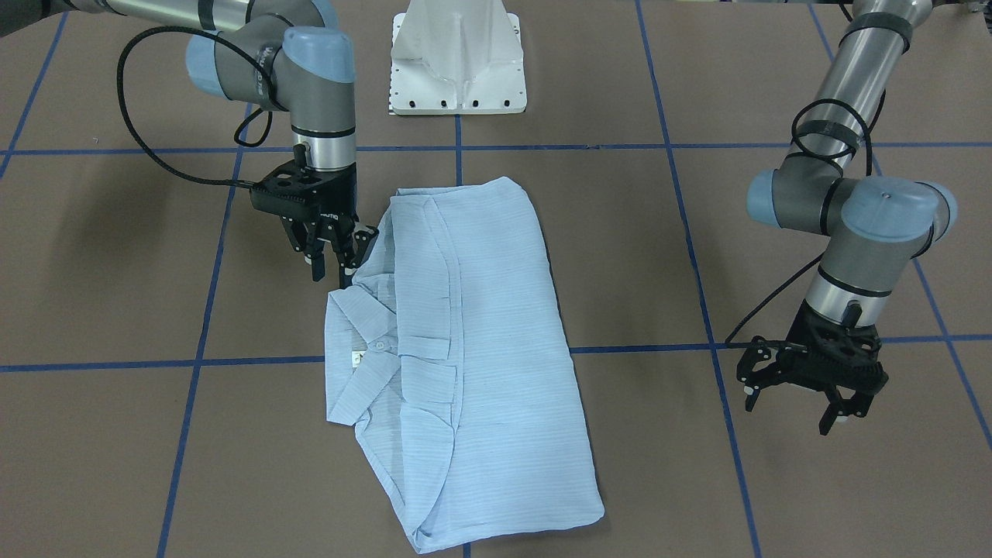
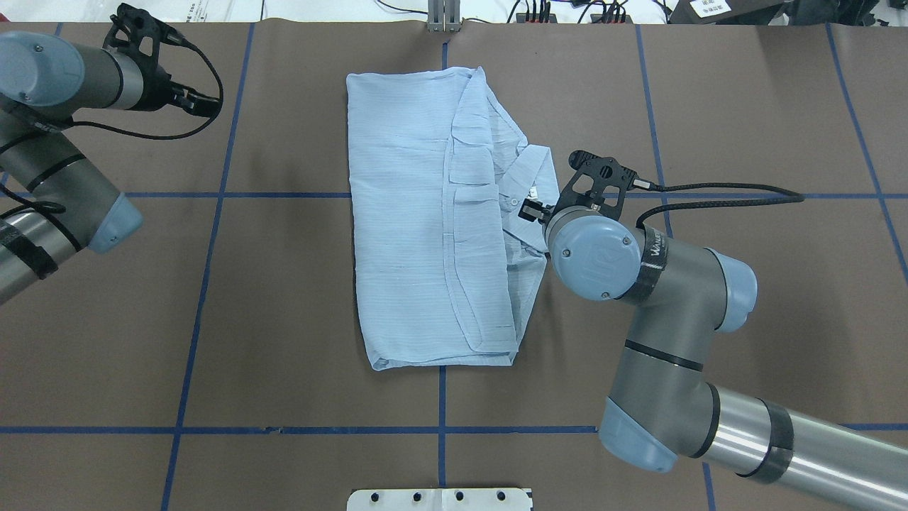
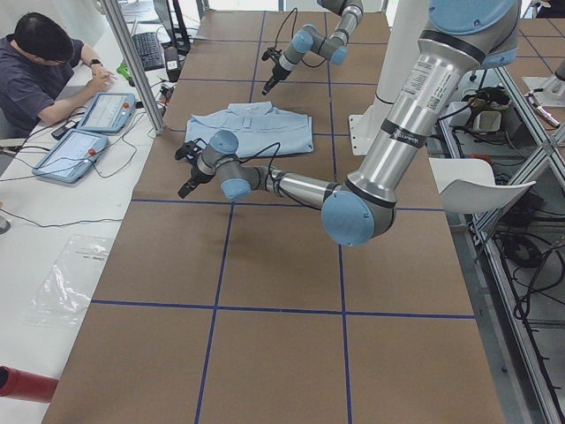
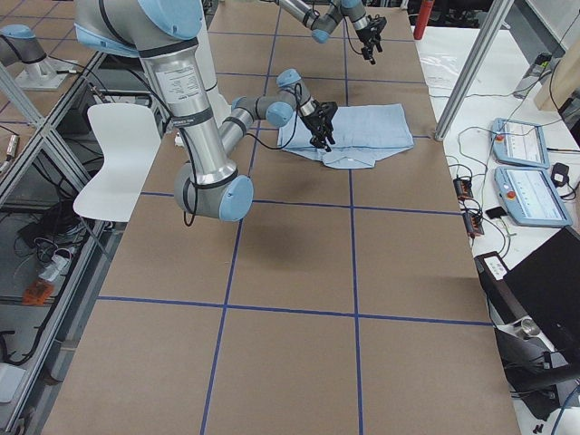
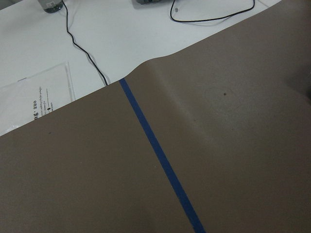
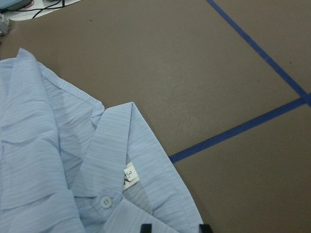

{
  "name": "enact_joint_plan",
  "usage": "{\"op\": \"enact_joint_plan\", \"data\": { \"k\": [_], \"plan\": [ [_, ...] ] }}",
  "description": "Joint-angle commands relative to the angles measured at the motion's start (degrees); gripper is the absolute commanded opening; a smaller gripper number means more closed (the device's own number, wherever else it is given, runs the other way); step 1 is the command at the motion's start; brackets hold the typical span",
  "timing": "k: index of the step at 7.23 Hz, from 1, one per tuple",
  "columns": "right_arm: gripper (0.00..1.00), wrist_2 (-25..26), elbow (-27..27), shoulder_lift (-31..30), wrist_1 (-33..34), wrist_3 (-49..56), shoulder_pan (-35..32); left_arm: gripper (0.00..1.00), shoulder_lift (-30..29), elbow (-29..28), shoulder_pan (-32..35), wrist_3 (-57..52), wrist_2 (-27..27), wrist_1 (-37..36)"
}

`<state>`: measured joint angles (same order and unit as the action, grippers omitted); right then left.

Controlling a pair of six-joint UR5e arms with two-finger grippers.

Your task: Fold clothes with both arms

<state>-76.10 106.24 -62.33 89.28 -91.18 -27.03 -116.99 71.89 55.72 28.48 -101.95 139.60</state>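
The light-blue shirt (image 1: 496, 333) lies flat on the brown table, folded into a long rectangle with the sleeves tucked in; it also shows from overhead (image 2: 404, 213). Its collar, with the white neck label (image 6: 130, 173) and a pale button (image 6: 105, 200), points to my right side. My right gripper (image 1: 333, 275) is open and hangs low at the shirt's shoulder edge beside the collar, its fingertips (image 6: 145, 227) apart over the collar fabric. My left gripper (image 1: 790, 411) is open and empty, above bare table well away from the shirt. The left wrist view shows table, tape and part of the white desk beyond, with cables and a clear plastic bag.
The white pedestal base (image 1: 457, 62) stands behind the shirt. Blue tape lines (image 1: 666, 147) cross the brown table cover. An operator (image 3: 44, 62) sits at the far side with two tablets (image 3: 88, 132), by a metal post (image 3: 132, 62).
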Motion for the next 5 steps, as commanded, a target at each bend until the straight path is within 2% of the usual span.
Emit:
{"op": "enact_joint_plan", "data": {
  "k": [1,2,4,5],
  "plan": [
    [1.0,-3.9,4.3,2.5,8.9,7.1,-0.8,1.0,0.0,0.0,0.0,0.0,0.0,0.0],
    [1.0,-3.9,0.5,6.3,8.7,7.3,0.0,1.0,0.0,0.0,0.0,0.0,-0.1,0.0],
    [1.0,-4.0,-12.5,16.5,8.7,10.1,1.1,1.0,0.0,0.1,0.0,0.0,-0.1,0.1],
    [1.0,-4.2,-15.1,17.8,9.0,14.0,1.1,1.0,0.1,0.4,0.0,0.1,-0.1,0.0]
  ]
}}
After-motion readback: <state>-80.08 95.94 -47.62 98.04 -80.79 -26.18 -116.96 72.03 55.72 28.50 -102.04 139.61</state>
